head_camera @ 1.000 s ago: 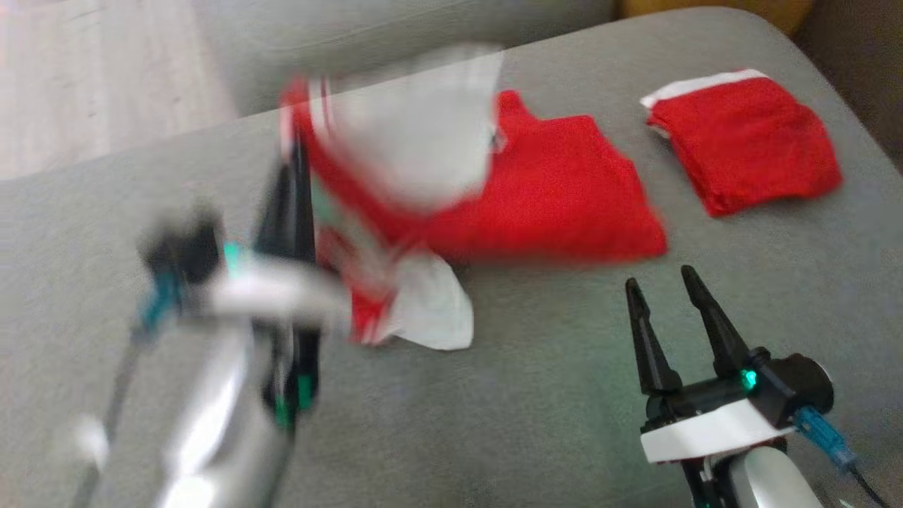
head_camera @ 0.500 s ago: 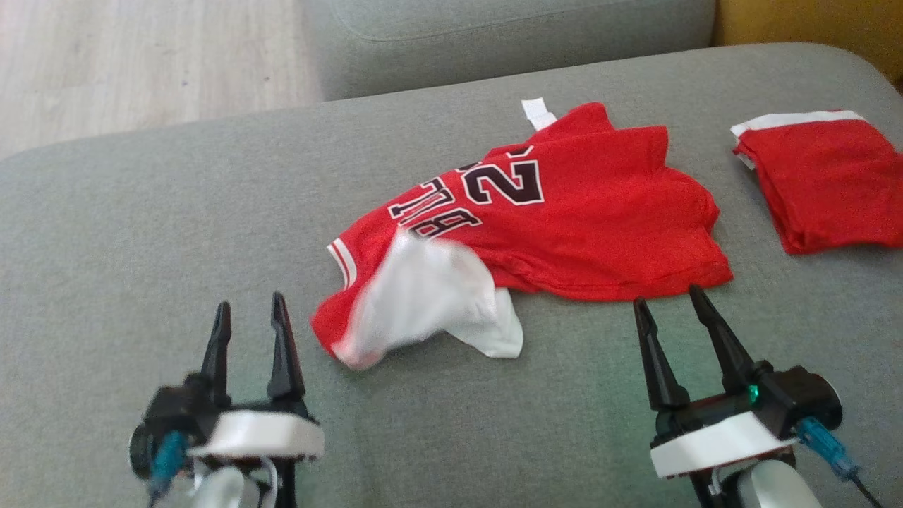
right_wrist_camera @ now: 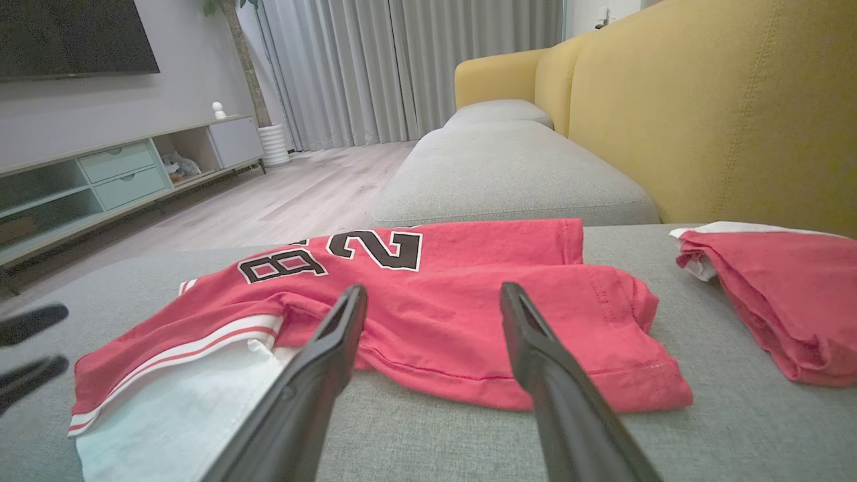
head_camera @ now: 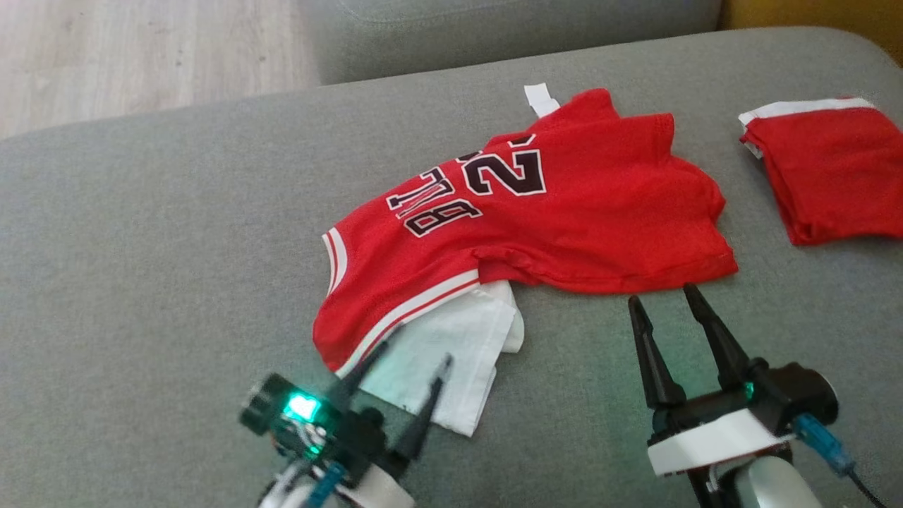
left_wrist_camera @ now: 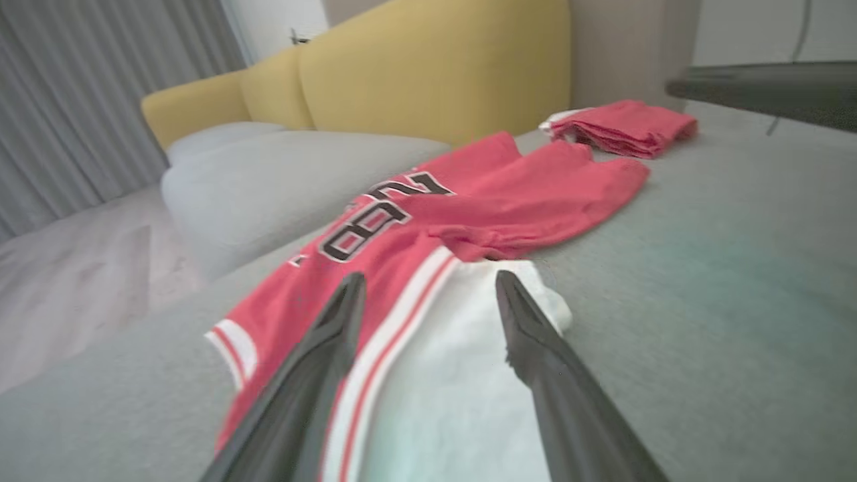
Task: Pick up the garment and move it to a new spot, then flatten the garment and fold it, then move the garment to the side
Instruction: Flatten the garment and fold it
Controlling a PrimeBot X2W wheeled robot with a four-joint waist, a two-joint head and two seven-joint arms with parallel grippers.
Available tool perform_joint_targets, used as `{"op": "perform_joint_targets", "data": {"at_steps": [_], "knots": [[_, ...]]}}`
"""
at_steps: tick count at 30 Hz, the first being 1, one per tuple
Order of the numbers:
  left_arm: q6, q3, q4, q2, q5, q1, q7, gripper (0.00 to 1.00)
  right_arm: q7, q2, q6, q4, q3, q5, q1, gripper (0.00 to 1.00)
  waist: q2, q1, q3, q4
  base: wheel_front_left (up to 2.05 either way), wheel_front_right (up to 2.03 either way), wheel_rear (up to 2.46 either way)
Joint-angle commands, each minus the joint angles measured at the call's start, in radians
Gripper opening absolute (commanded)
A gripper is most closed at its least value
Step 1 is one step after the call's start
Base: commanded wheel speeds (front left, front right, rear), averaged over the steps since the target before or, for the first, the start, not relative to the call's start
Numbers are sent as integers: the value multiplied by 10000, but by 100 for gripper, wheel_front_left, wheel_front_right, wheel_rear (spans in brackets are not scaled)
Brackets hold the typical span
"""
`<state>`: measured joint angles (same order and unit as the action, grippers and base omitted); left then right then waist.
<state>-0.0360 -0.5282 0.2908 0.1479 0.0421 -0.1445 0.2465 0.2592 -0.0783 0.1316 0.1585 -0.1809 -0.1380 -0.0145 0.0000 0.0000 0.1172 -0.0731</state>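
The garment (head_camera: 536, 212), a rumpled red jersey, lay on the middle of the grey cushion (head_camera: 141, 247), likely light, limp and best pinched at a hem corner, while the left pincer (head_camera: 423, 344) and right pincer (head_camera: 660, 294) gaped empty towards the cushion's near side.

Grey sofa seats (head_camera: 141, 233) with a yellow backrest (right_wrist_camera: 703, 120) behind them stand on a pale wood floor (right_wrist_camera: 288, 194). Grey curtains (right_wrist_camera: 402, 67), a low cabinet (right_wrist_camera: 120, 171) and a dark television (right_wrist_camera: 73, 33) line the walls.
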Motion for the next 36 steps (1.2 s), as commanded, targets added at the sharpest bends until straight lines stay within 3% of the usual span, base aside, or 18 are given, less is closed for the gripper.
{"op": "perform_joint_targets", "data": {"at_steps": [1, 9, 20, 21, 22, 24, 28, 36], "knots": [[-84, 141, -180, 80, 79, -321, 0, 100, 26, -143, -9, -282, -200, 5, 364, 100, 0, 0, 81, -66, 0, 0, 0], [-692, -1118, 669, 254, 348, -295, -273, 100, 26, -170, -9, -334, -65, 12, 473, 100, 0, 0, 407, -215, 0, 0, 0], [-894, -1996, 1998, 274, 208, -1080, -740, 100, 26, -147, -9, -365, -87, 36, 692, 100, 0, 0, 788, -287, 0, 0, 0], [-897, -2022, 2120, 266, 197, -1142, -773, 91, 26, -149, -9, -363, -88, 36, 699, 100, 0, 0, 804, -296, 0, 0, 0], [-898, -2023, 2237, 252, 169, -1189, -805, 65, 26, -151, -9, -360, -88, 39, 706, 100, 0, 0, 814, -305, 0, 0, 0], [-896, -2043, 2435, 243, 154, -1268, -844, 0, 26, -150, -9, -355, -76, 41, 710, 100, 0, 0, 818, -318, 0, 0, 0], [-785, -1987, 2541, 230, 38, -1331, -665, 0, 26, -148, -9, -338, -4, 58, 671, 100, 0, 0, 767, -273, 0, 0, 0], [379, -1038, 934, 759, -324, -1109, 0, 0, 26, -277, -9, -204, 285, -65, 457, 100, 0, 0, 552, 22, 0, 0, 0]]}}
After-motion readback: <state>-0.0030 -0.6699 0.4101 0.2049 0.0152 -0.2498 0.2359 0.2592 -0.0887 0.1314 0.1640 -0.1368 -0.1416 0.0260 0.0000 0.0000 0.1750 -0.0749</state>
